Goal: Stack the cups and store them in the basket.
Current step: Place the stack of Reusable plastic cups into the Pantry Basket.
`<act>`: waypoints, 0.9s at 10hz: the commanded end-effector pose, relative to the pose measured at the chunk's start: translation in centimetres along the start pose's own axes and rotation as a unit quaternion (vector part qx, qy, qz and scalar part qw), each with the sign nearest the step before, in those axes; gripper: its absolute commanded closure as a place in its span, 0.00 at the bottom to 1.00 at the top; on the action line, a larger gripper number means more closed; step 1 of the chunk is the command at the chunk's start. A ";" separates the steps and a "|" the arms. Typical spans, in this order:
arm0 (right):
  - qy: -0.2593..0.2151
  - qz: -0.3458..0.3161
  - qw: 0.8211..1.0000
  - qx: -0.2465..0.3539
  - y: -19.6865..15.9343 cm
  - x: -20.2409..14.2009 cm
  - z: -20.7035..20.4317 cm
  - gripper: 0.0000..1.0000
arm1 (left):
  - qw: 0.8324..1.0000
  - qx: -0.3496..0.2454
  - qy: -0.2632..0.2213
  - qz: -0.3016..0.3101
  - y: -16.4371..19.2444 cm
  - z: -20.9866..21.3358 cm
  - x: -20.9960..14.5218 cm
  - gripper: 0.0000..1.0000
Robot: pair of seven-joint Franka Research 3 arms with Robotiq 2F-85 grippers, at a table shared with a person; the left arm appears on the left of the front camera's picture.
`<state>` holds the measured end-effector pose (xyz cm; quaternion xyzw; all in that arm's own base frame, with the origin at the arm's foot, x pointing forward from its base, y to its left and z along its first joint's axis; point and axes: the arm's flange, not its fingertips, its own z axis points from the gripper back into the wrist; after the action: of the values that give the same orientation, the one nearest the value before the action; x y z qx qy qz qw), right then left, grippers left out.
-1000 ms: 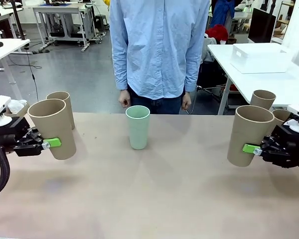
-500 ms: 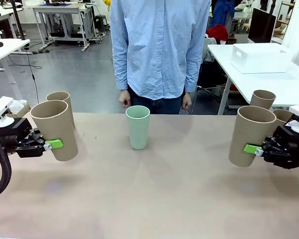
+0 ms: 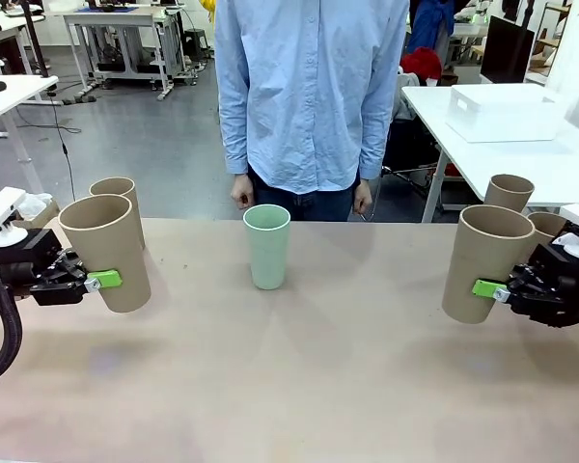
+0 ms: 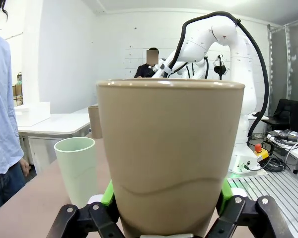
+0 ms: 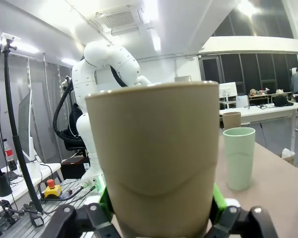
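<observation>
The basket [image 3: 507,113] waits on a side table [image 3: 569,164]. Nothing is stacked yet. The left gripper [image 3: 109,278] squeezes a brown cup [image 3: 104,241] by our table's [image 3: 318,386] left edge. The right gripper [image 3: 481,286] squeezes a second cup [image 3: 484,253] by its right edge. The green cup [image 3: 267,246] stands near the far edge.

Matt cups [image 3: 104,253], smooth tbl [image 3: 299,376]

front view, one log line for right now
left hand: shut on left tan cup | right hand: shut on right tan cup | mint cup: upright mid-table, free | stack: none yet
</observation>
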<state>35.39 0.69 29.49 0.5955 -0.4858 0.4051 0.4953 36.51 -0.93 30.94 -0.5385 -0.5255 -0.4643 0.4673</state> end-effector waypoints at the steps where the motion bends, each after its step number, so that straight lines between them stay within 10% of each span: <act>1: 0.001 0.002 1.000 0.001 0.0 0.2 -0.2 0.14 | 1.000 0.001 -0.002 -0.001 -0.1 0.1 0.2 0.14; 9: 0.001 0.002 1.000 0.001 0.0 0.2 -0.2 0.14 | 1.000 0.001 -0.002 -0.001 -0.1 0.1 0.2 0.14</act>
<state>35.39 0.69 29.49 0.5955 -0.4858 0.4051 0.4953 36.51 -0.93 30.94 -0.5385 -0.5255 -0.4643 0.4673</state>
